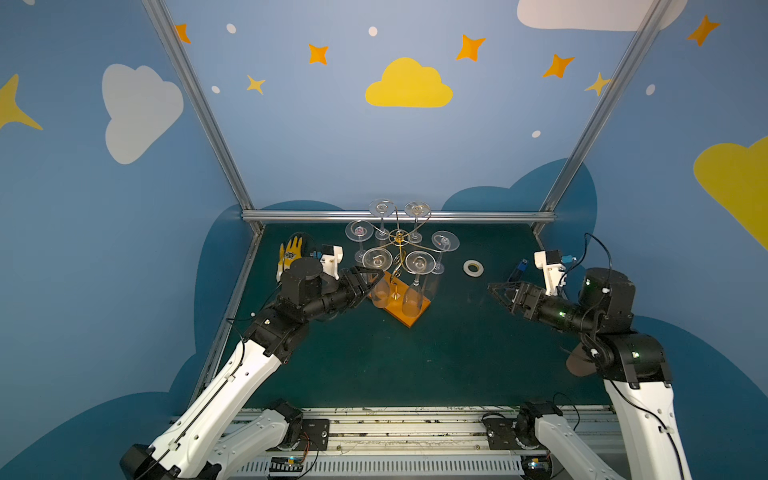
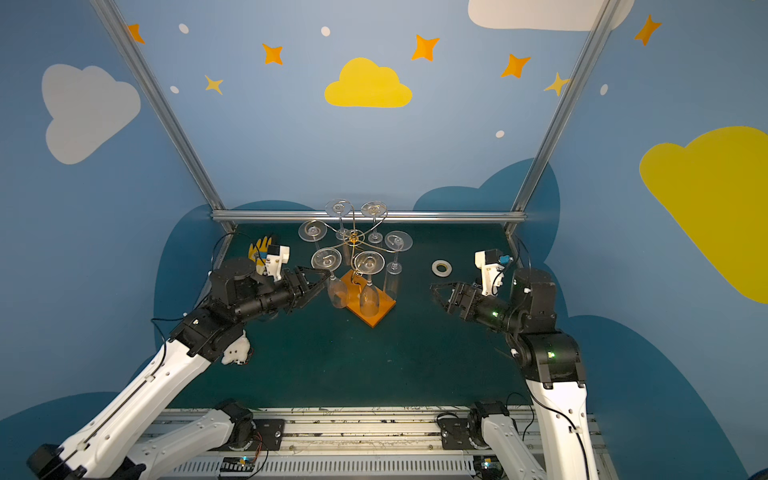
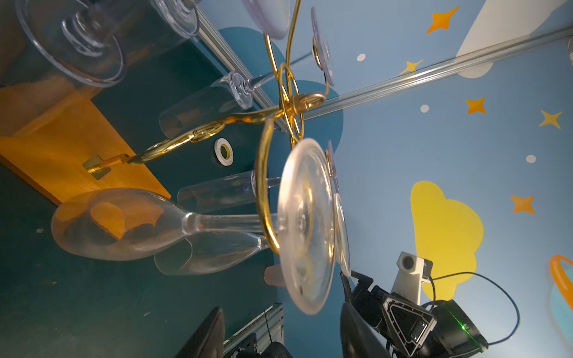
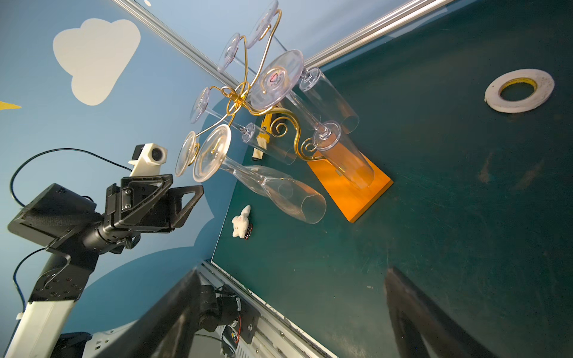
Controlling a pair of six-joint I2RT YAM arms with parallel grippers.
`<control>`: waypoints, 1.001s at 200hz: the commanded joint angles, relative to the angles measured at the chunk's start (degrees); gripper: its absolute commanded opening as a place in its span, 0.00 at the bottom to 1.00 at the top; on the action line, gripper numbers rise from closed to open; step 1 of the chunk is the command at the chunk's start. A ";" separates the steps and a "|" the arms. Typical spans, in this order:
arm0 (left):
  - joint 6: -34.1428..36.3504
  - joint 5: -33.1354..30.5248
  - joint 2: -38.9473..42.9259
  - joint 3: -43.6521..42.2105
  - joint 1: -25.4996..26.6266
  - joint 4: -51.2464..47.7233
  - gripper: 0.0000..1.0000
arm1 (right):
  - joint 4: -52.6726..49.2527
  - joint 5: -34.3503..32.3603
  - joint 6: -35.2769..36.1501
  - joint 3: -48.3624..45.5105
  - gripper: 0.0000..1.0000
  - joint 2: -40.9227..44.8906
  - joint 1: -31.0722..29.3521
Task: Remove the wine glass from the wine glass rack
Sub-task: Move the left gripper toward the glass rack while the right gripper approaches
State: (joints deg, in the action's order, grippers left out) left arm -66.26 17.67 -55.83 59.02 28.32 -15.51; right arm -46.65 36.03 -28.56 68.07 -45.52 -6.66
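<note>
The wine glass rack [image 1: 399, 237], gold wire on an orange wooden base [image 1: 415, 318], stands mid-table with several clear glasses hanging upside down. My left gripper [image 1: 374, 279] is at the front-left wine glass [image 1: 377, 258]. In the left wrist view that wine glass [image 3: 124, 223] hangs by its round foot [image 3: 307, 223] in a gold loop. The left gripper [image 3: 280, 313] is open, one jaw below and one above the foot's level, with the foot's rim just ahead of the tips. My right gripper [image 1: 498, 297] is open and holds nothing, well to the right of the rack.
A white tape roll [image 1: 473, 268] lies right of the rack, with a small blue object [image 1: 519, 268] beyond it. A yellow glove [image 1: 291, 251] lies at the back left. A small white plush toy [image 2: 236, 353] sits under the left arm. An aluminium rail [image 1: 399, 216] runs close behind the rack.
</note>
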 commanded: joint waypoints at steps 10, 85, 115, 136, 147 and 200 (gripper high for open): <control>-0.33 -3.43 0.38 1.34 0.25 2.10 0.54 | -0.41 -0.40 -0.44 -1.22 0.91 0.77 -0.29; 0.64 -5.80 -0.93 2.96 0.25 1.67 0.45 | -0.94 -1.56 -0.40 -1.95 0.90 0.67 -0.29; -0.36 -5.88 -0.92 2.01 0.25 2.58 0.40 | -1.07 -2.44 -0.54 -2.30 0.90 1.30 -0.29; -0.59 -6.16 -0.55 1.97 0.27 2.63 0.37 | -1.15 -2.47 -0.73 -2.38 0.91 1.40 -0.29; -0.50 -6.07 -0.51 1.95 0.25 2.60 0.32 | -1.24 -2.60 -0.97 -2.50 0.91 1.56 -0.31; -0.27 -5.98 -0.17 1.61 0.29 2.33 0.24 | -2.63 -4.12 -0.93 -2.81 0.90 2.50 -0.29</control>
State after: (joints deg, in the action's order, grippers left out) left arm -67.13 11.90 -56.66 60.90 28.42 -14.02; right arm -48.14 33.10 -29.54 65.98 -43.99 -6.66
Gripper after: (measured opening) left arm 0.251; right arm 0.905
